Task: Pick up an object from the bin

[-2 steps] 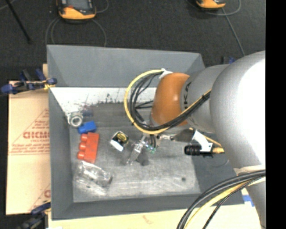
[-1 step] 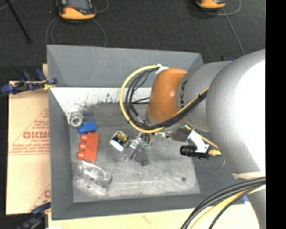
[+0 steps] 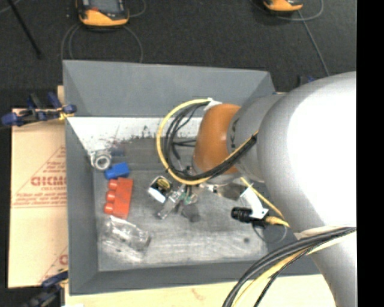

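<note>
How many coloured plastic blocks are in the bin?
2: a small blue plastic block at the left, and a larger red plastic block just below it. The arm may hide more.

A matt, scuffed grey metal bin (image 3: 180, 243) is shown, with a smooth red plastic block (image 3: 118, 197) and crinkled clear wrapping (image 3: 125, 238).

This was a robotics lab: a large silver robot arm (image 3: 312, 150), draped in looped cables (image 3: 163, 144), reached into a grey metal bin (image 3: 168, 90) on cardboard, with wired orange-and-black devices (image 3: 103, 13) beyond.
</note>
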`<state>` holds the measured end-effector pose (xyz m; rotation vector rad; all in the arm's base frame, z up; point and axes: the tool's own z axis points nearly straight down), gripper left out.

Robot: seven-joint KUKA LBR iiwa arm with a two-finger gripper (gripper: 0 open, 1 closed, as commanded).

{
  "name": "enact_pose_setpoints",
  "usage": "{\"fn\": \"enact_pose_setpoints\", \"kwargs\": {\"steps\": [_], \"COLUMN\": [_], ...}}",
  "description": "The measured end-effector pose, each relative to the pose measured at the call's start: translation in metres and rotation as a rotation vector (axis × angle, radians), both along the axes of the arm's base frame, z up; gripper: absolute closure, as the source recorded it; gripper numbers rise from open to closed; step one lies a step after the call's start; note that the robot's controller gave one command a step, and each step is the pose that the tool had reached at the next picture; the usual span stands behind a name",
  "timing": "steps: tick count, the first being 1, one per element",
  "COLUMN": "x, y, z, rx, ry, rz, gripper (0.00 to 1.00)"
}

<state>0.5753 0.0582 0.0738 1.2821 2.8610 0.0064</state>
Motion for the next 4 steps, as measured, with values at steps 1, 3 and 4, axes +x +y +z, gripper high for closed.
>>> {"fn": "enact_pose_setpoints", "kwargs": {"steps": [1, 3, 4], "x": [0.002, 0.006, 0.007], "y": [-0.001, -0.002, -0.003], "z": [0.002, 0.066, 0.075], "rx": [-0.002, -0.001, -0.002], "ry": [0.001, 0.0, 0.003], "rz": [0.008, 0.016, 0.023], "gripper": [0.0, 1.0, 1.0]}}
